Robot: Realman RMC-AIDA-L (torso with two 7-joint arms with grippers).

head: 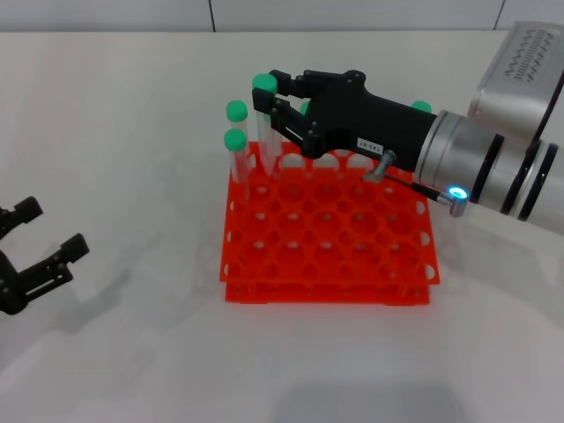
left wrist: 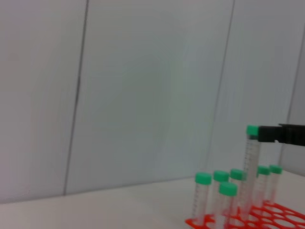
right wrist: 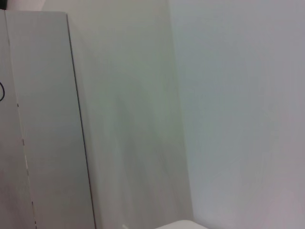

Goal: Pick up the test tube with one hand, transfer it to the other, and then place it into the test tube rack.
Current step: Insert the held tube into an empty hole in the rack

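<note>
The right tool (head: 267,99) grips the test tube (head: 264,123) just below its green cap, holding it upright so its base lines up with a hole in the back row of the test tube rack (head: 328,238). The tube stands beside other capped tubes (head: 235,141). The left tool (head: 35,251) is held open above the desk (head: 115,352), well apart.

can't see where the test tube (head: 264,123) bottoms out in the test tube rack (head: 328,264) from the head view, lower end lost behind other tubes. one green cap (head: 422,107) mostly hidden behind the right claw (head: 267,99). left claw (head: 42,256) chopped off by the frame edge. in the left wrist view, rack (left wrist: 267,217) cropped at the corner and right claw (left wrist: 281,134) cut by the edge.
</note>
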